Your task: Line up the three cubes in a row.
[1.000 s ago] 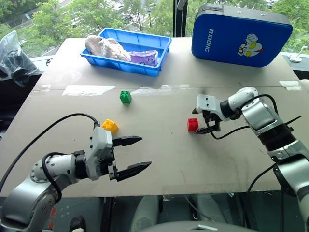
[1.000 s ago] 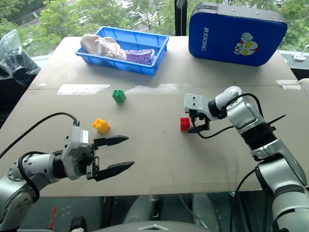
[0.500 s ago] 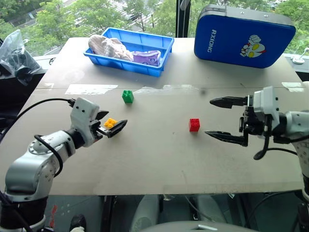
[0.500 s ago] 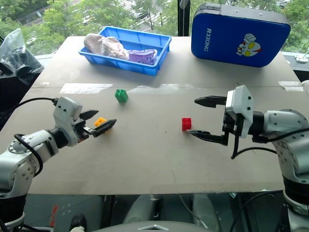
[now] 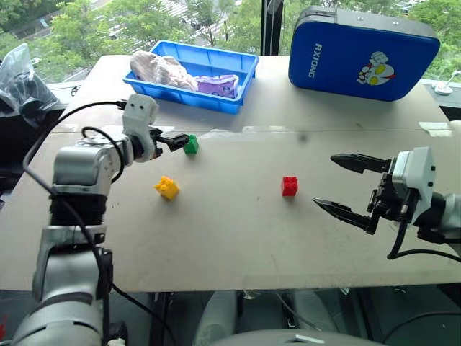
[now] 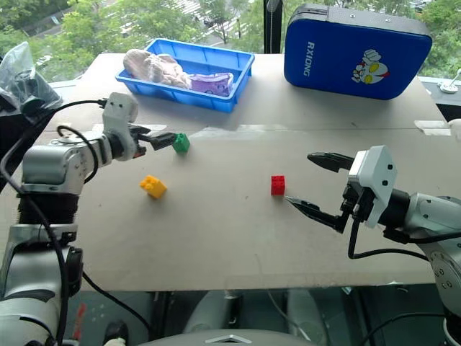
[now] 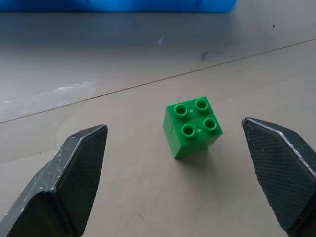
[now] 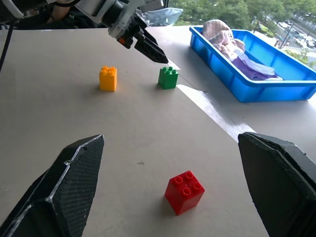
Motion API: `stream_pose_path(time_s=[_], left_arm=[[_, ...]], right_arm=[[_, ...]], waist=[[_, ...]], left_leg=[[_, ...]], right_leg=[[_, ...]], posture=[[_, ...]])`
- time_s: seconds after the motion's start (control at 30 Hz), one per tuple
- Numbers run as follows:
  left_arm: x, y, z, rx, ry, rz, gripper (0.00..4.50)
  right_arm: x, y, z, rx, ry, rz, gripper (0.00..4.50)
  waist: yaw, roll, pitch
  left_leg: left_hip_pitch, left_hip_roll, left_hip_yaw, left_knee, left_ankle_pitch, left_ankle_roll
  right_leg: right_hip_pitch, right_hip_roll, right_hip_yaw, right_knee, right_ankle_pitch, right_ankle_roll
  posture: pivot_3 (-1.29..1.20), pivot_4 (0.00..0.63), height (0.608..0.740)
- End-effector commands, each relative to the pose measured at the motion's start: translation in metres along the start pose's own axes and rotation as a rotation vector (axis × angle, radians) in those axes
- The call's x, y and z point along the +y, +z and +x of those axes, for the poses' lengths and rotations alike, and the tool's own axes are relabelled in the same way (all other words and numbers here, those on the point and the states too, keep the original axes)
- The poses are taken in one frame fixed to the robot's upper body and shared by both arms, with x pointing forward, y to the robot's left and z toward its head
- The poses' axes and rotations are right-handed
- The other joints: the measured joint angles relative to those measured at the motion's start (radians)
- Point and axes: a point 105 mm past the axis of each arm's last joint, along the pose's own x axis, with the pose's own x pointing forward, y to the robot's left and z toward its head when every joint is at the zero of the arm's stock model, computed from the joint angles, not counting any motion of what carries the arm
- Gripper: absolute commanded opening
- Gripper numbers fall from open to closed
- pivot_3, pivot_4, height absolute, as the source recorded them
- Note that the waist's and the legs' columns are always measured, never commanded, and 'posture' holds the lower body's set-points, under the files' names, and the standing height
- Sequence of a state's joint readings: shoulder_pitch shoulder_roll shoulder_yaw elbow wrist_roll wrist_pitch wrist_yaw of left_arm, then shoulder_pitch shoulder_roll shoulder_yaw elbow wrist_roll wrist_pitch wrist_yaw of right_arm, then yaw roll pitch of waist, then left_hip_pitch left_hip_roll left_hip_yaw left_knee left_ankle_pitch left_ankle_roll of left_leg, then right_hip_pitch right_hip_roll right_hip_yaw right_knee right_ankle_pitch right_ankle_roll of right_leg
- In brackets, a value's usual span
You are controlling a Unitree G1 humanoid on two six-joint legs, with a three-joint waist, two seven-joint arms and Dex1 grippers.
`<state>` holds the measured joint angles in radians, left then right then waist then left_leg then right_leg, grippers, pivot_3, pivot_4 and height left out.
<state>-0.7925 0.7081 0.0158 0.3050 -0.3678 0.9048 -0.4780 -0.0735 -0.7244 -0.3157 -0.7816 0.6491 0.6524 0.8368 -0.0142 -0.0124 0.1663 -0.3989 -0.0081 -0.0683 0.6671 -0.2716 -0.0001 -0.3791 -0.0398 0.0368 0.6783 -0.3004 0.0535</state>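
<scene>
Three cubes lie apart on the tabletop: the green cube farthest back, the yellow cube nearer and to its left, the red cube in the middle. My left gripper is open just left of the green cube. In the left wrist view the green cube sits ahead between the two spread fingers, untouched. My right gripper hangs open and empty to the right of the red cube, clear of it. The right wrist view shows the red cube close by.
A blue tray holding cloth and a bag stands at the back left. A blue case stands at the back right. A dark plastic bag sits off the table's left edge. A tape strip lies flat near the green cube.
My left gripper swung from near the table's front, past the yellow cube, back to the green cube. My right gripper drew away from the red cube to the right, now wide open.
</scene>
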Motion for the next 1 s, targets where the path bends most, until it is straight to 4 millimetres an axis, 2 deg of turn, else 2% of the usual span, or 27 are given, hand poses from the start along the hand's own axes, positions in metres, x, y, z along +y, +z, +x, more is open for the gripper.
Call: stream_pose_path(time_s=[0.03,0.2,0.37,0.4,0.53,0.6,0.77,0.83,0.9,1.0], left_arm=[[0.000,0.009,0.009,-0.017,0.047,-0.004,4.50],[0.002,0.004,0.021,-0.007,0.139,-0.017,4.50],[-0.003,0.001,0.027,-0.018,0.137,-0.030,4.50],[-0.004,0.000,0.029,-0.019,0.139,-0.031,3.96],[-0.006,-0.002,0.030,-0.020,0.131,-0.027,2.28],[-0.005,-0.003,0.029,-0.022,0.130,-0.027,1.27],[0.001,-0.002,0.022,-0.037,0.084,0.029,1.28],[0.003,0.004,0.015,-0.074,0.020,0.099,1.28],[-0.013,0.010,0.006,-0.111,-0.165,0.161,1.28],[-0.048,0.010,-0.015,-0.111,-0.471,0.293,1.28]], right_arm=[[0.002,0.012,-0.004,-0.010,-0.019,-0.089,4.46],[0.000,0.011,-0.006,-0.002,-0.019,-0.097,4.46],[-0.001,0.012,-0.005,0.000,-0.019,-0.106,4.46],[-0.001,0.012,-0.005,0.001,-0.020,-0.108,4.50],[-0.002,0.013,-0.005,0.007,-0.021,-0.111,4.50],[-0.002,0.013,-0.005,0.011,-0.023,-0.111,4.50],[-0.003,0.013,-0.004,0.013,-0.033,-0.108,4.50],[-0.003,0.012,-0.004,0.012,-0.047,-0.101,4.50],[-0.001,0.010,-0.006,0.014,-0.048,-0.096,4.50],[0.001,0.009,-0.006,0.014,-0.049,-0.089,4.50]], waist=[[-0.002,-0.001,0.000],[-0.002,-0.001,0.001],[0.002,-0.002,0.000],[0.003,-0.002,0.000],[0.003,-0.002,0.000],[0.003,-0.002,0.000],[-0.001,-0.002,0.000],[-0.002,-0.002,0.001],[-0.001,-0.002,0.000],[0.001,-0.002,0.001]], left_leg=[[0.000,0.000,0.000,0.000,0.000,0.000],[0.000,0.001,0.000,0.000,0.000,0.000],[0.000,0.002,0.000,0.000,0.000,0.000],[0.000,0.002,0.000,0.000,0.000,0.000],[-0.001,0.002,-0.001,0.000,0.000,0.000],[-0.001,0.002,-0.001,0.000,0.000,0.000],[-0.001,0.002,-0.001,0.000,0.000,0.000],[-0.001,0.002,-0.001,0.000,0.000,0.000],[-0.001,0.002,-0.001,0.000,0.000,0.000],[-0.001,0.002,0.000,0.000,0.000,-0.001]], right_leg=[[0.000,0.000,0.000,0.000,0.000,0.000],[-0.001,0.000,0.001,0.001,0.000,0.000],[-0.001,0.000,0.001,0.001,0.000,0.000],[-0.001,-0.001,0.001,0.000,0.000,0.000],[-0.001,-0.001,0.000,0.001,0.000,0.000],[-0.001,-0.001,0.000,0.001,0.000,0.000],[-0.001,-0.001,0.000,0.001,0.000,0.000],[-0.001,0.000,0.001,0.001,0.000,0.000],[-0.001,0.000,0.000,0.001,0.000,0.000],[-0.001,-0.001,0.000,0.000,0.000,0.000]], posture=[[0.00,0.150,0.740],[0.00,0.150,0.740],[0.00,0.150,0.740],[0.00,0.150,0.740],[0.00,0.150,0.740],[0.00,0.150,0.740],[0.00,0.150,0.740],[0.00,0.150,0.740],[0.00,0.150,0.740],[0.00,0.150,0.740]])
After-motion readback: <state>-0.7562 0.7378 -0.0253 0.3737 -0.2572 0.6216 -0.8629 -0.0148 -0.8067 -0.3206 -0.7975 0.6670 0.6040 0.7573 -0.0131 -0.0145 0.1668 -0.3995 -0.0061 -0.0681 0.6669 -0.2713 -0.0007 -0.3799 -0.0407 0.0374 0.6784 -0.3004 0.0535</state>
